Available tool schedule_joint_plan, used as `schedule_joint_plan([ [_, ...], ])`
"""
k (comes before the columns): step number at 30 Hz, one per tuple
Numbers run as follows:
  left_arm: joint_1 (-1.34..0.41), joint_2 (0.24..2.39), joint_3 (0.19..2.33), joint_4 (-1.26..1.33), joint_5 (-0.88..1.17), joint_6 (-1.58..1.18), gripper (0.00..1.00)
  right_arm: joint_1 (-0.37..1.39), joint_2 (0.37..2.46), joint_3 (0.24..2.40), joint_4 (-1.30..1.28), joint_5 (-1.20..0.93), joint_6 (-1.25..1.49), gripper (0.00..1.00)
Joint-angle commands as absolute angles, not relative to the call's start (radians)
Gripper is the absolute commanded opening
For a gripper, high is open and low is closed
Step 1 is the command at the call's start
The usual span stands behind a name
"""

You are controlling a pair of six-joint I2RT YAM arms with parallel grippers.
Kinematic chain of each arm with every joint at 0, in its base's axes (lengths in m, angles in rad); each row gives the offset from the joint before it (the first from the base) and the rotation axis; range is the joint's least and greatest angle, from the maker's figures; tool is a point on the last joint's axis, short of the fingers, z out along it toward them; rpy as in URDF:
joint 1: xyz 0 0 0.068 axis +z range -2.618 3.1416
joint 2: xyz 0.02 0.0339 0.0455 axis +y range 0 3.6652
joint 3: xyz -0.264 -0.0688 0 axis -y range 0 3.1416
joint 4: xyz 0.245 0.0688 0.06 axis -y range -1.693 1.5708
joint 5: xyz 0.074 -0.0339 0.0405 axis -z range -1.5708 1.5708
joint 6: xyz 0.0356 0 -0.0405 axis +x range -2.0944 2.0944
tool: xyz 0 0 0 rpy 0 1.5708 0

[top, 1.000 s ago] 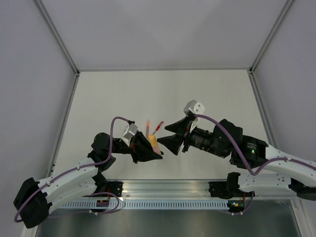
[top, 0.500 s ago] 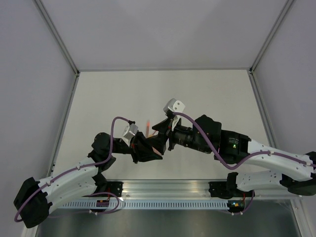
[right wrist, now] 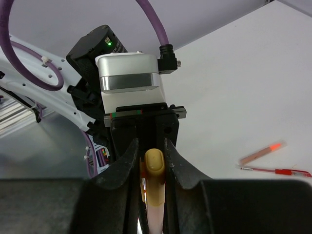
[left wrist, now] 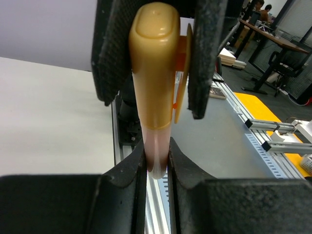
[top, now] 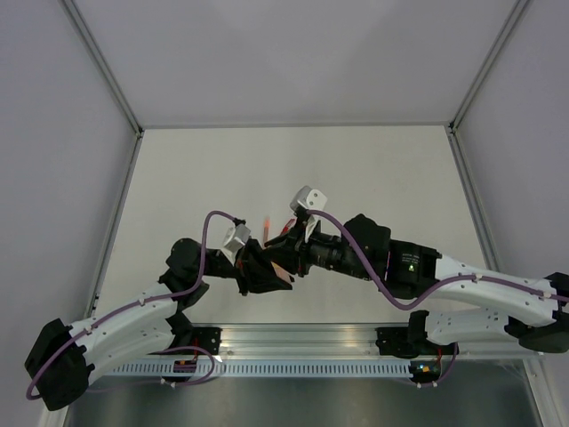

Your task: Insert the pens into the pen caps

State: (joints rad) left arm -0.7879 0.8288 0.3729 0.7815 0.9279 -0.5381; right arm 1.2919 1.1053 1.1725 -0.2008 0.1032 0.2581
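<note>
While clamping pink pen (left wrist: 157,148) in left gripper (left wrist: 157,158), pinches orange pen cap (left wrist: 153,68) in right gripper (right wrist: 155,168), mid-air, cap judged seated | counts one pen done | leaves two loose pens (top: 268,222) on table (top: 373,169), 12 o'clock from grippers.

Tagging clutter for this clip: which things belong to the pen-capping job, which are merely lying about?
Job: orange-yellow plastic pen cap; pale pink translucent pen; loose orange-pink pen; loose red pen; left gripper; right gripper.
Bystanders: purple cable; aluminium rail.
</note>
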Motion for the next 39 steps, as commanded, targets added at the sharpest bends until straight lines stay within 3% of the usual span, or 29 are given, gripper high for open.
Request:
schedule_joint_plan([
  [1,-0.787,0.812,0.397,0.871,0.925,-0.555,0.02,1.292,1.078,1.095,-0.195,0.078,0.270,0.04],
  [3,-0.787,0.802,0.391,0.891,0.893,-0.578,0.02,1.290,1.063,1.052,-0.181,0.054,0.279,0.00],
  [24,-0.784,0.718,0.463,0.726,0.508,-0.580,0.02,1.290,0.951,0.738,-0.058,-0.025,0.413,0.00],
  [39,-0.781,0.764,0.462,0.853,0.479,-0.667,0.02,1.289,0.962,0.604,0.084,-0.110,0.468,0.00],
])
